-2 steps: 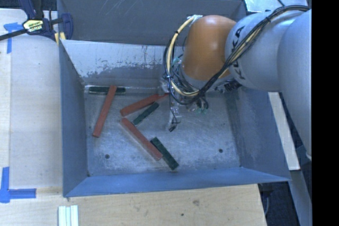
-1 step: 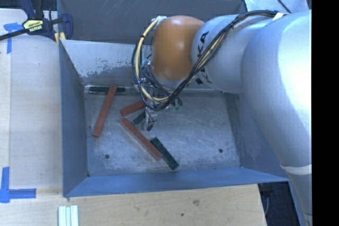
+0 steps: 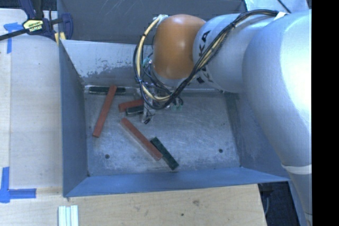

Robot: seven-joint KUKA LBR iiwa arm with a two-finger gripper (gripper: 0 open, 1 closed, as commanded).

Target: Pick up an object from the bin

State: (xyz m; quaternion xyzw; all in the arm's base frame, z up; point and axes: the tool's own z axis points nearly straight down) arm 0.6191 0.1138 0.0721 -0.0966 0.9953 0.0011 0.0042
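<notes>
My gripper (image 3: 146, 115) reaches down near the middle of the bin's floor, mostly hidden under the arm's wrist. It stands right beside a short reddish-brown block (image 3: 129, 106), at that block's right end. Just below it a longer reddish-brown stick (image 3: 140, 138) lies slanted, with a dark green bar (image 3: 164, 153) at its lower right end. Whether anything is held cannot be made out.
A long reddish-brown stick (image 3: 104, 111) leans slanted on the left of the floor. A dark bar (image 3: 104, 90) lies along the back wall. The arm and its orange cover with cables hang over the bin's back and right side.
</notes>
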